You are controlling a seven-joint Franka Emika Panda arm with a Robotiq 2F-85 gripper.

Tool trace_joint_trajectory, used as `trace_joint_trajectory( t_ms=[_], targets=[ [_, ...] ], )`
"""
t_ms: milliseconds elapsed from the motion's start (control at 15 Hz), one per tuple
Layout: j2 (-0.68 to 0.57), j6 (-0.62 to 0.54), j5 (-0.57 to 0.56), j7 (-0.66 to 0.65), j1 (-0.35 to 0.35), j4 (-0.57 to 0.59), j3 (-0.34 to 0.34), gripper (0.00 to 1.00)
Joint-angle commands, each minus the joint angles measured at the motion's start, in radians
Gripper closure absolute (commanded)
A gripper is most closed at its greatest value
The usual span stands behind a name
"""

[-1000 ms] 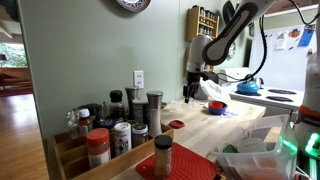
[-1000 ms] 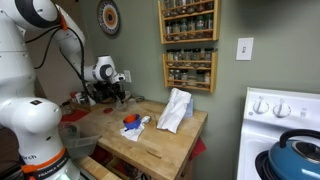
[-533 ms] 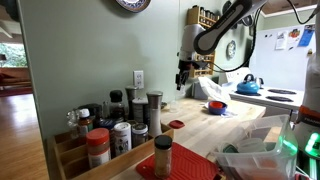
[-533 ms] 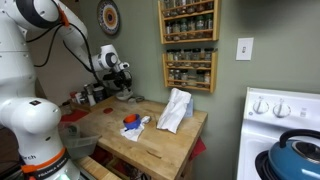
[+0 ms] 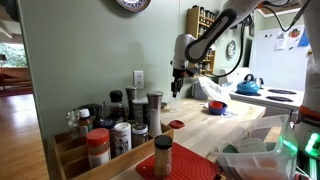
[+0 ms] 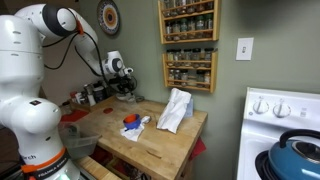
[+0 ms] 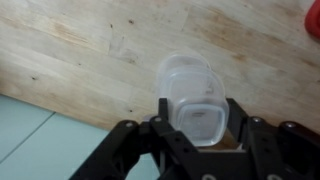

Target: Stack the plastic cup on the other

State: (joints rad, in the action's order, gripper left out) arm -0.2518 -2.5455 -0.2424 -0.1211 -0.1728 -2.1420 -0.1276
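Observation:
My gripper [image 7: 197,115] is shut on a clear plastic cup [image 7: 195,108] and squeezes its wall into a squarish shape. A round clear outline [image 7: 178,70] shows just beyond it over the wooden countertop [image 7: 90,50]; I cannot tell whether it is the same cup's far end or the other cup. In both exterior views the gripper [image 5: 177,86] [image 6: 125,90] hangs above the wooden counter near the wall. No second cup shows clearly in the exterior views.
A white cloth [image 6: 175,110] and a blue and red item [image 6: 131,123] lie on the counter. Spice jars [image 5: 115,125] crowd one end. Spice racks [image 6: 188,40] hang on the wall. A stove with a blue kettle [image 6: 297,155] stands beside the counter.
The arm has lifted and swung along the counter toward the wall side, carrying the gripper higher than a second ago.

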Motion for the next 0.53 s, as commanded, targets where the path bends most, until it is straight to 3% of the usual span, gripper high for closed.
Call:
trace_joint_trajectory(
  t_ms=[0,467],
  targets=[
    [-0.057,0.05,0.008,0.039,-0.008,0.048,0.011,0.67],
    [-0.096,0.099,0.013,0.027,-0.008,0.039,0.026,0.67]
  ],
)
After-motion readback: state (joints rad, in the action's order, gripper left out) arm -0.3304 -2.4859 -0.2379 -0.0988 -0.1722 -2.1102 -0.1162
